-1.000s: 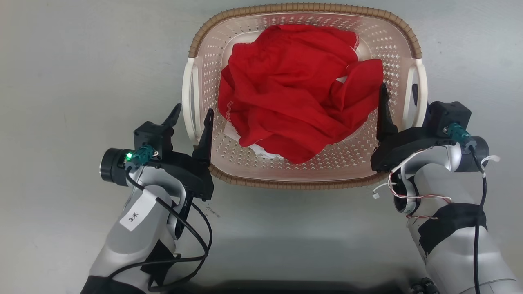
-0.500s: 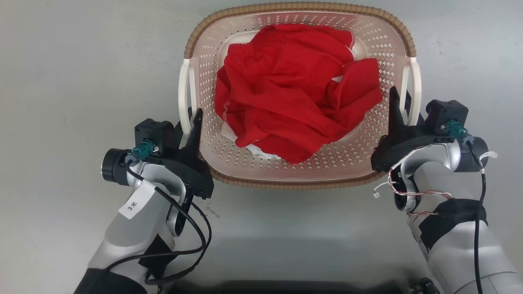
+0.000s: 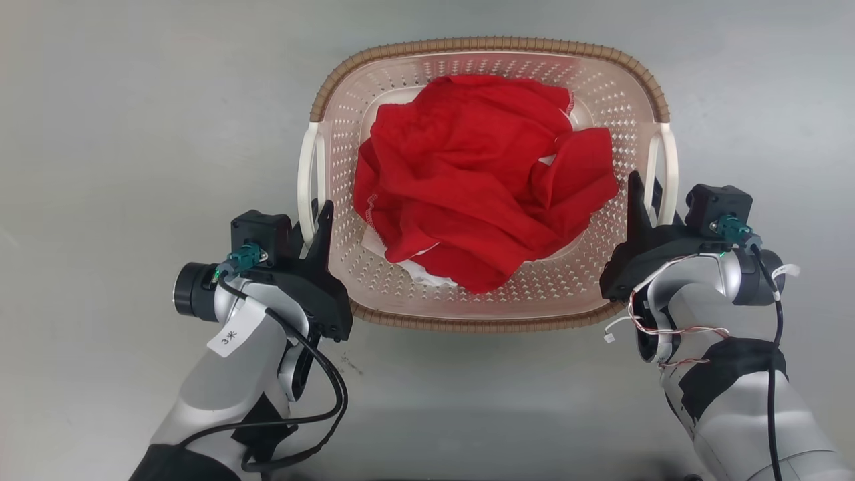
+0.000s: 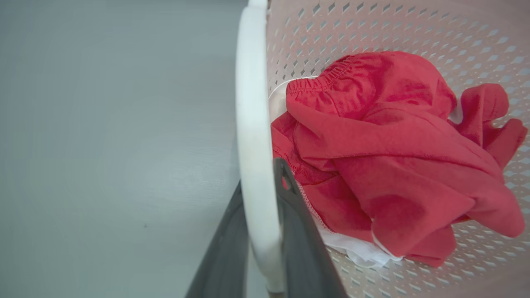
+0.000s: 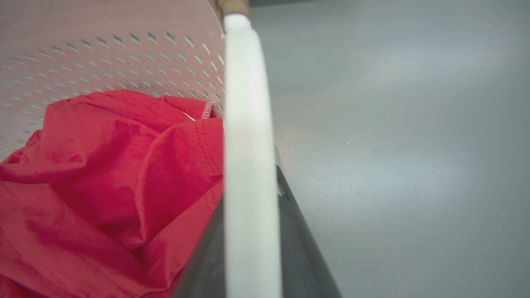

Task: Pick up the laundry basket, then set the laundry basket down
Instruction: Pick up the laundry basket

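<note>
The laundry basket [image 3: 487,45] is pale pink and perforated, with a brown rim and white side handles, on the grey floor ahead of me. I cannot tell whether it still touches the floor. A crumpled red cloth [image 3: 481,180] fills it, over a bit of white fabric. My left gripper [image 3: 312,224] is shut on the left handle [image 3: 306,167]. In the left wrist view that handle [image 4: 252,124] runs between the dark fingers [image 4: 304,248]. My right gripper [image 3: 646,197] is shut on the right handle [image 3: 670,160]. That handle [image 5: 246,103] shows clamped in the right wrist view.
Bare grey floor [image 3: 133,133] lies all around the basket. A small dark stain [image 3: 351,364] marks the floor beside my left forearm.
Both grippers, open astride the handles a second ago, have shut on them. The whole picture has since shifted down a little, floor stain included, so the camera moved.
</note>
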